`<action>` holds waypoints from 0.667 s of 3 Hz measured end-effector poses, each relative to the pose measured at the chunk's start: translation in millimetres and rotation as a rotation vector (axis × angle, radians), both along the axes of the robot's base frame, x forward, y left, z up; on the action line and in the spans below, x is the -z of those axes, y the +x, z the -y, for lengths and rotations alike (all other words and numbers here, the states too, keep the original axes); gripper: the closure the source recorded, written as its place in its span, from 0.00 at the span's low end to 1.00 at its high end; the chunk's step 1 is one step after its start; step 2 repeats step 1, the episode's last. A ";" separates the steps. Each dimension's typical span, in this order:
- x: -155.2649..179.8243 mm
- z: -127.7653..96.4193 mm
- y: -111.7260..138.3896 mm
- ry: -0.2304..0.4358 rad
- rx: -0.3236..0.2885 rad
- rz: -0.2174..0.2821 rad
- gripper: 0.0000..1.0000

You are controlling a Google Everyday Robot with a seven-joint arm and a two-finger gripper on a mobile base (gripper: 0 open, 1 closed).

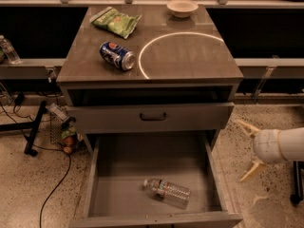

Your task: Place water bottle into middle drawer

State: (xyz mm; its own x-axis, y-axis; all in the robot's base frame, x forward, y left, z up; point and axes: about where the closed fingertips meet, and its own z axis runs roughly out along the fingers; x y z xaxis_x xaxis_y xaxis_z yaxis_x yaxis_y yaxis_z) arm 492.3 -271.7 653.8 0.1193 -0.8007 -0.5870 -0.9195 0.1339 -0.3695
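Speckled floor [266,103] surrounds a grey table [190,56] carrying a can [117,56] at 9 o'clock, a chip bag [116,22] at 11 and a bowl [182,7] at 1. Below the handled front [152,118], the drawer [137,163] is pulled out, and the bottle [167,192] lies on its side on the drawer floor toward 5 o'clock, cap pointing to 10, touching no wall. Outside the cabinet, at the drawer's 3 o'clock, the tool [240,151] hangs over the floor with its two fingers spread wide, holding nothing, well apart from the bottle.
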 end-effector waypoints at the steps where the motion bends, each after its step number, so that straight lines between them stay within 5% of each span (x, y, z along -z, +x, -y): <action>1: -3.3 -2.2 0.5 -0.011 -0.004 0.003 0.00; 2: -3.3 -2.2 0.5 -0.011 -0.004 0.003 0.00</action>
